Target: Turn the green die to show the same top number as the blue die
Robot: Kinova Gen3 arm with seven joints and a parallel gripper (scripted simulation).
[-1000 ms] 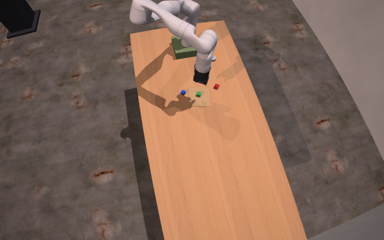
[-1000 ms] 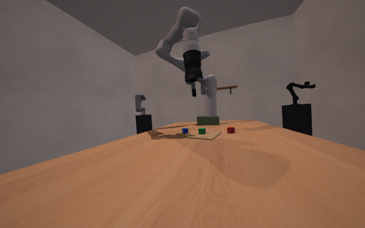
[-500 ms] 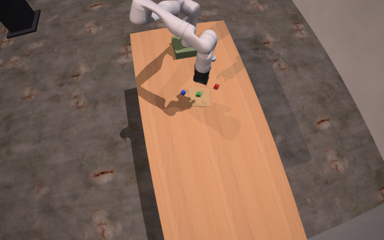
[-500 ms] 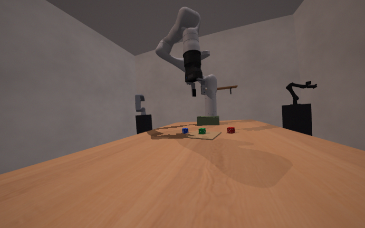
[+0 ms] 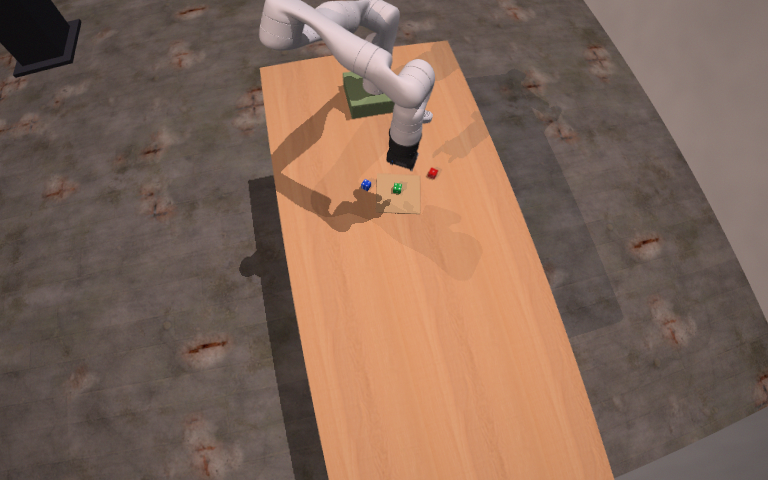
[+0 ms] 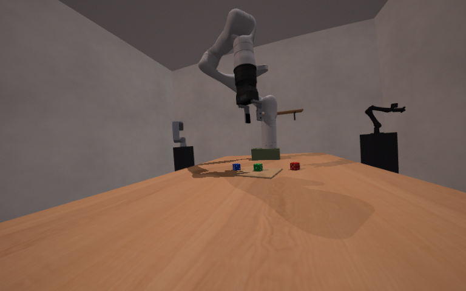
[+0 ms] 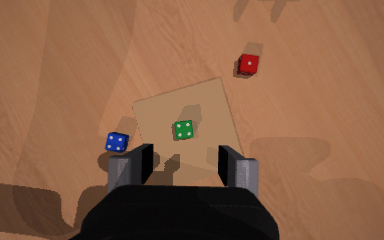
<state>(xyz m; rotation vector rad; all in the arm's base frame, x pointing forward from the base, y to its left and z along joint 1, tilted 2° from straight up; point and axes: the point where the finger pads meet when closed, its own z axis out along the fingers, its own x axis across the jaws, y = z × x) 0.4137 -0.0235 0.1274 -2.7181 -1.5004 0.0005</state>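
The green die (image 7: pixel 183 130) lies on the tan mat and shows four pips on top; it also shows in the top view (image 5: pixel 397 188) and the exterior view (image 6: pixel 257 167). The blue die (image 7: pixel 116 142) lies on the table just off the mat's left edge and shows four pips on top. The red die (image 7: pixel 248 64) lies on the table beyond the mat's far right corner, one pip up. My gripper (image 7: pixel 185 158) (image 6: pixel 252 115) is open and empty, hanging high above the mat.
The arm's green base block (image 5: pixel 367 96) stands at the table's far end behind the dice. The mat (image 5: pixel 399 194) lies flat. Black pedestals with other arms stand off the table (image 6: pixel 379 151).
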